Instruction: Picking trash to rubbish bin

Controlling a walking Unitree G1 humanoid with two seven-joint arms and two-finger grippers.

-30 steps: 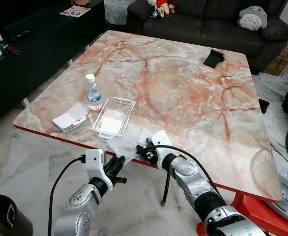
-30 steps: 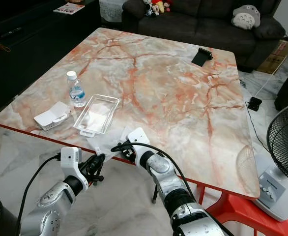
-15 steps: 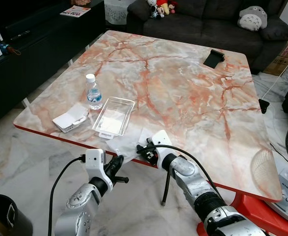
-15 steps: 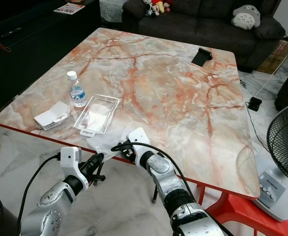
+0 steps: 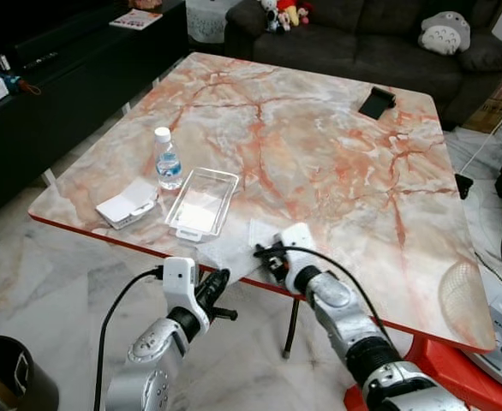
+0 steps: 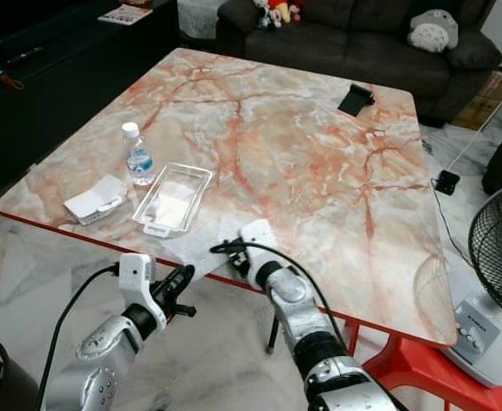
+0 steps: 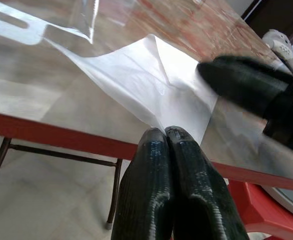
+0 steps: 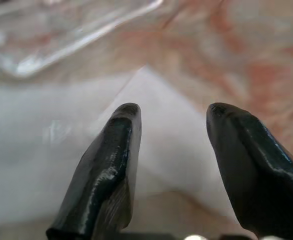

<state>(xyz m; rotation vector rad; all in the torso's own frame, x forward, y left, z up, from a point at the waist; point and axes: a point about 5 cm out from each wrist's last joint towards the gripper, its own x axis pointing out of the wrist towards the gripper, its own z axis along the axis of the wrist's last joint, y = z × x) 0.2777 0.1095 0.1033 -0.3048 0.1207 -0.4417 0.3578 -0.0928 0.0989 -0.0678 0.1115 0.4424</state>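
Note:
A thin white paper sheet (image 5: 232,247) lies on the marble table (image 5: 319,145) at its near edge, just in front of a clear plastic tray (image 5: 201,203). My left gripper (image 5: 221,278) reaches up from below the red table edge. In the left wrist view it (image 7: 165,131) is shut, with the sheet's near corner (image 7: 151,85) running in between its tips. My right gripper (image 5: 264,254) moves just above the tabletop over the sheet's right side. It (image 8: 174,112) is open, with paper (image 8: 161,135) beneath and nothing between its fingers.
A small water bottle (image 5: 167,160) and a white box (image 5: 127,205) stand left of the tray. A black object (image 5: 376,101) lies at the far right corner. A dark bin (image 5: 7,381) is on the floor at lower left. A fan (image 6: 499,248) and red stool (image 5: 457,368) are at right.
The whole picture has shifted slightly right, so the camera moved. The right gripper has moved a little to the right over the sheet; the left gripper's tips sit a little closer to the table edge.

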